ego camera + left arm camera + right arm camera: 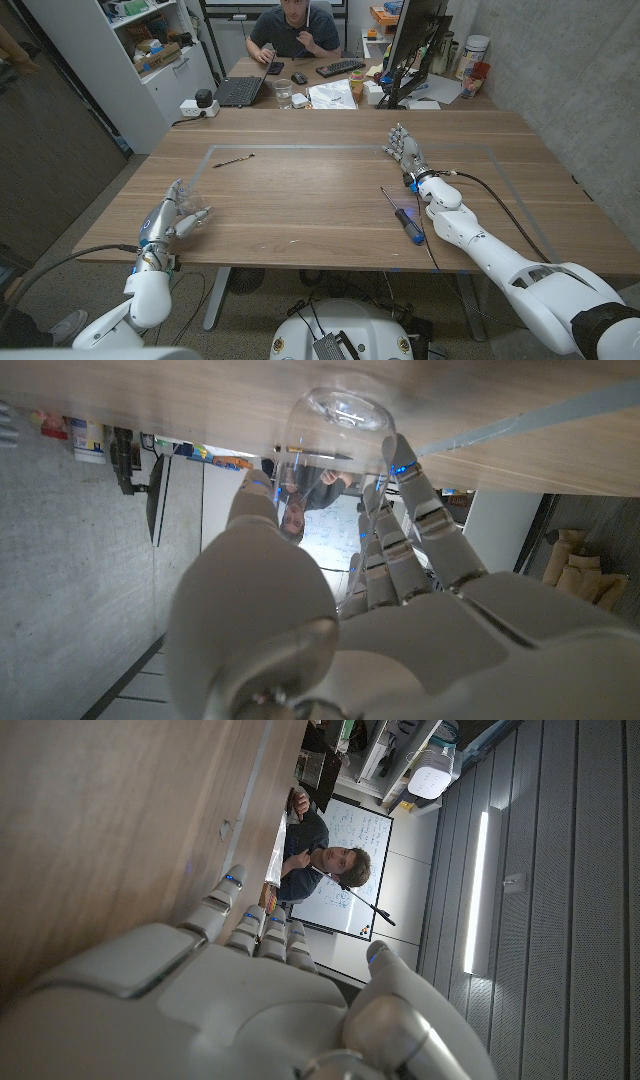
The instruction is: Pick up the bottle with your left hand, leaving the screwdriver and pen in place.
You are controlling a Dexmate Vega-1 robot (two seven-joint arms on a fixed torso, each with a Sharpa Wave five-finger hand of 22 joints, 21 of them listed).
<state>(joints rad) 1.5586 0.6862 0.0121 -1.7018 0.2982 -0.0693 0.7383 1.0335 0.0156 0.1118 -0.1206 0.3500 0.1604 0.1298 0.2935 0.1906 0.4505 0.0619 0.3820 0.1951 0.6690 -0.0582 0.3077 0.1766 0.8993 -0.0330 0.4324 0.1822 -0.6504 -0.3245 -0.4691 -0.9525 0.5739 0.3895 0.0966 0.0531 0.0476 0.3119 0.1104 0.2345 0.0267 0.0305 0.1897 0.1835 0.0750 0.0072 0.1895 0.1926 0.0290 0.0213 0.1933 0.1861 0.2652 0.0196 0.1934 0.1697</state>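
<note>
Wooden table (330,200): left hand (178,218) grips clear bottle (330,455) near left edge, wall slick, may slip in lifting; pen (233,160) beyond, screwdriver (403,215) beside right hand (405,152), fingers apart, holding nothing.

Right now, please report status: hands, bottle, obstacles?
Left hand around clear bottle, fingers on it. Right hand open, by the screwdriver. Pen apart, nothing blocking.
</note>
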